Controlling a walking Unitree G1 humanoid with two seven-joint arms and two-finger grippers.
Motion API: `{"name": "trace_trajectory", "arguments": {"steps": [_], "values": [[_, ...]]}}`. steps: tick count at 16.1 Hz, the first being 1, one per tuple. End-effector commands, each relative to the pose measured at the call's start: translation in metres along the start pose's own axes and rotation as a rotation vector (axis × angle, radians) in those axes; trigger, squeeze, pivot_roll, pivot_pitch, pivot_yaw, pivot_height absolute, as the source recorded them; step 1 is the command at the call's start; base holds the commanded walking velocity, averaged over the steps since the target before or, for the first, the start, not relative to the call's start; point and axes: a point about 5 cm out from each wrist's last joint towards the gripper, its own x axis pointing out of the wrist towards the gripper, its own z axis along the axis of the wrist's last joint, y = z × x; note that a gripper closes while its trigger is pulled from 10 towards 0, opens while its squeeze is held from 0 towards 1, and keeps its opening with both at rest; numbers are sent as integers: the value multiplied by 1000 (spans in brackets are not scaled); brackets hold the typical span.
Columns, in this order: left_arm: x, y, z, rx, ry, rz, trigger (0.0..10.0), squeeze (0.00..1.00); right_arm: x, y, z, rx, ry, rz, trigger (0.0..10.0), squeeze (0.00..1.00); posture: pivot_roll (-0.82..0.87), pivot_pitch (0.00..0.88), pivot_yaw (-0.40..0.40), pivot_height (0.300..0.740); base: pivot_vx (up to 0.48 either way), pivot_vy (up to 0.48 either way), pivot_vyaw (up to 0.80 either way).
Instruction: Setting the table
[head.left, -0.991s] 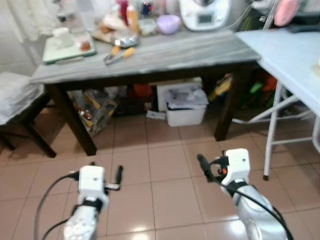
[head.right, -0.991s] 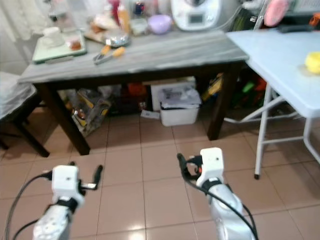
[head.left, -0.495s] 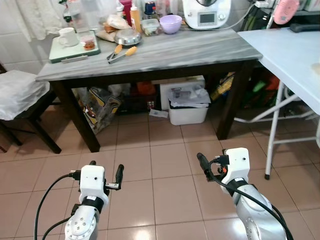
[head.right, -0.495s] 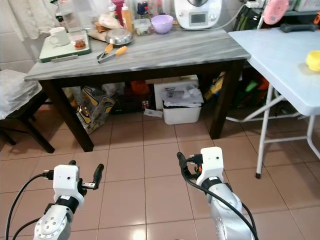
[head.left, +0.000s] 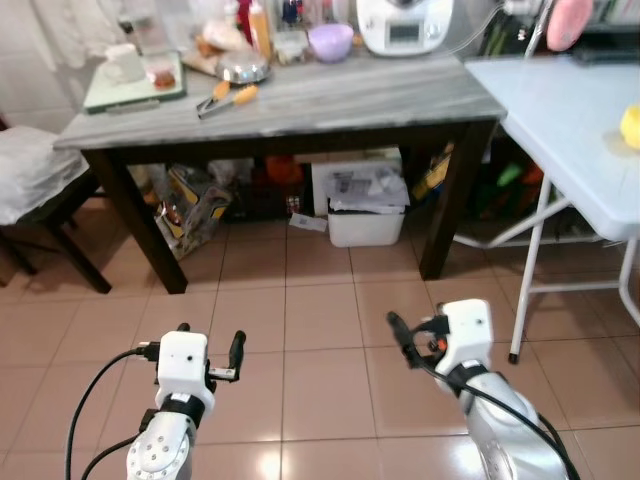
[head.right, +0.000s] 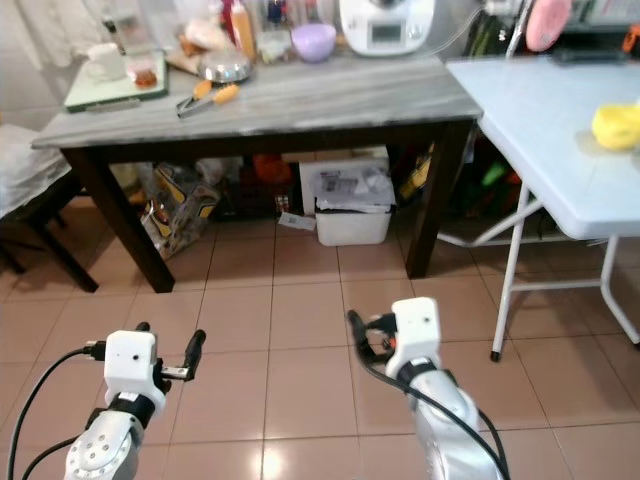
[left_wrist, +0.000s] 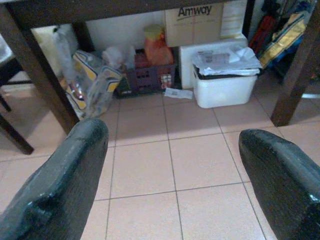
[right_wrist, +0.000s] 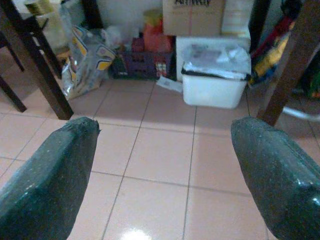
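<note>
Approaching empty-handed, left gripper (head.left: 208, 350) and right gripper (head.left: 412, 335) both spread wide; tongs (head.left: 226, 97) lie near the table's (head.left: 330, 100) front-left edge, light, rigid, best grasped mid-handle.

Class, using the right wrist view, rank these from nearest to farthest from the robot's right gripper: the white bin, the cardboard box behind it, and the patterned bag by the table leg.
From the right gripper:
1. White bin, ahead under the table, towards the right.
2. Patterned bag, off to the left beside the dark table leg; close to the bin's range, so this ranking is tentative.
3. Cardboard box, farthest, behind the bin by the wall.
</note>
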Motion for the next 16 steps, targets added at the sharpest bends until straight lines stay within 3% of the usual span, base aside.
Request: {"name": "trace_trajectory", "arguments": {"steps": [1, 5, 12, 16], "values": [[0, 0, 0, 2, 6, -2, 10000, 0, 2, 0, 5, -40, -21, -5, 10000, 0, -148, 91, 85, 740, 0, -356, 0], [3, -2, 2, -1, 1, -5, 10000, 0, 4, 0, 6, -7, -44, -12, 10000, 0, -146, 91, 89, 740, 0, -352, 0], [2, -6, 8, -46, -37, -54, 10000, 0, 2, -2, 2, 8, -27, 8, 10000, 0, -141, 92, 89, 740, 0, 0, 0], [2, -8, 8, -41, -39, -69, 10000, 0, 1, -2, 2, 15, -26, 12, 10000, 0, -142, 92, 90, 740, 332, 0, 0]]}}
